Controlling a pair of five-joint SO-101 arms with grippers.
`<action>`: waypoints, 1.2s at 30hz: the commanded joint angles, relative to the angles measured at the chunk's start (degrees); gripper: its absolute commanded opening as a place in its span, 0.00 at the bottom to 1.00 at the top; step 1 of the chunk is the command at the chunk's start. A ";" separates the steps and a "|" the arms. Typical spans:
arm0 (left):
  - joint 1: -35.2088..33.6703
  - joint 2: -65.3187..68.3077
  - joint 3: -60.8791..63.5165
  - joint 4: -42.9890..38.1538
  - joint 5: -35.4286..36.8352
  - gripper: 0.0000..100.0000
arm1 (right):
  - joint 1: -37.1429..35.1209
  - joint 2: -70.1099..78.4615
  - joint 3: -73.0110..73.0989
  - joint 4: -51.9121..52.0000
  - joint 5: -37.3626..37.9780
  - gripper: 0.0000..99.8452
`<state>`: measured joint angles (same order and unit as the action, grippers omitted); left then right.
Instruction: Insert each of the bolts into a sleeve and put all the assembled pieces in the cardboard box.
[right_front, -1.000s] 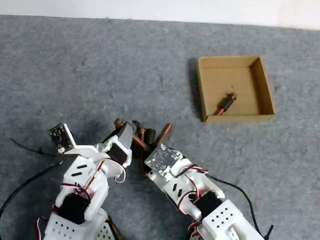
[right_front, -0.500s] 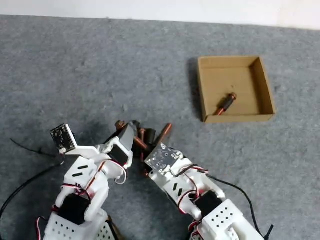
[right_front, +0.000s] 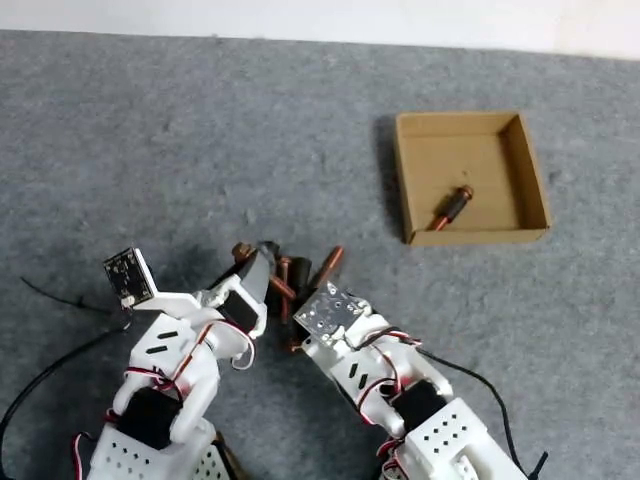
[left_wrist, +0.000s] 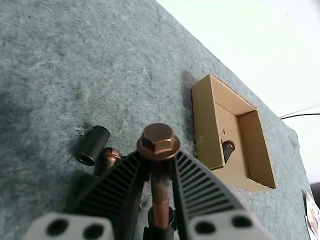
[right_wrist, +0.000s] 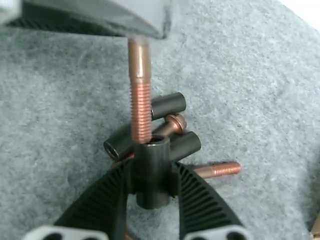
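The left gripper (left_wrist: 157, 161) is clamped on a copper bolt (left_wrist: 158, 141) just below its hex head, with the shank running back between the fingers. The right gripper (right_wrist: 152, 176) is closed around a black sleeve (right_wrist: 151, 165), open end towards the bolt — the threaded tip sits right at that mouth. Beneath them on the grey carpet (right_front: 200, 150) lie loose sleeves (right_wrist: 169, 106) and spare bolts (right_wrist: 217, 170). The cardboard box (right_front: 478, 237) stands well apart, with one assembled piece (right_front: 452, 208) inside.
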<state>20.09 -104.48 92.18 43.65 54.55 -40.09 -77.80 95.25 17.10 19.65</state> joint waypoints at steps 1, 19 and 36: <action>2.42 -0.31 0.57 0.88 -0.26 0.01 | -0.04 -1.27 -0.66 -1.71 0.18 0.00; -1.10 -0.31 4.44 -4.22 -0.26 0.01 | -3.12 -1.36 -0.75 -1.54 0.26 0.00; -2.77 -0.31 4.09 -4.75 -0.26 0.01 | -3.56 -1.36 -0.57 -1.54 0.44 0.00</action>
<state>17.80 -104.48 96.13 39.08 54.29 -42.55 -77.80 95.25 17.10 19.74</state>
